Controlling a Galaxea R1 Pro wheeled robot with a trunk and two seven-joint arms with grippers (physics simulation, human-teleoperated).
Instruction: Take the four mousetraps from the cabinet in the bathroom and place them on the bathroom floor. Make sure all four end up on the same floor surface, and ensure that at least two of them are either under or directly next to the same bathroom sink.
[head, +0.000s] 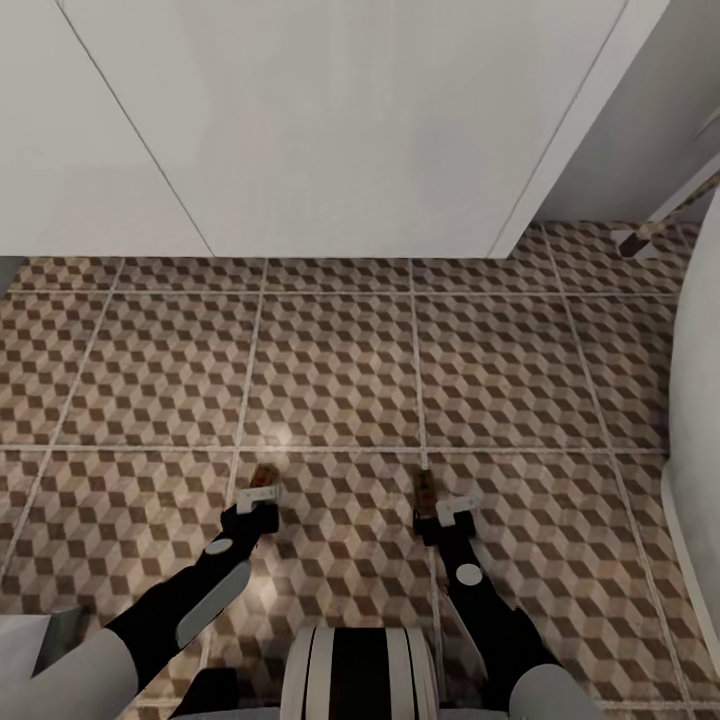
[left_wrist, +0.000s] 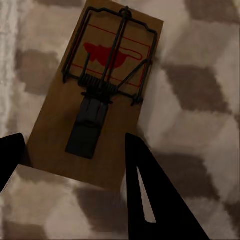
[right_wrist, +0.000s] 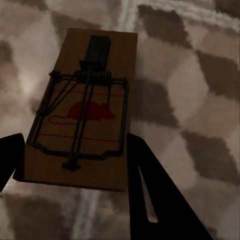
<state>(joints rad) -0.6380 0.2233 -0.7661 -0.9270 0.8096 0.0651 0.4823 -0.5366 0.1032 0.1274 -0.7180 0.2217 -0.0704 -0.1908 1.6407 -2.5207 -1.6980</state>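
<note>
Two traps held low over the cube-patterned brown, beige and white tiled bathroom floor (head: 340, 370), in front of a white wall-hung vanity front (head: 330, 120).

The left pincer (head: 258, 497) pinches one flat tan wooden mousetrap (left_wrist: 95, 95) by its end between its black fingers (left_wrist: 150, 195); the right pincer (head: 445, 508) pinches a second tan mousetrap (right_wrist: 82, 110) likewise, each board jutting beyond the fingertips toward the vanity.

Tan mousetraps (left_wrist: 95, 95), red marks; brown-beige cube-patterned floor (head: 340, 370)
</note>
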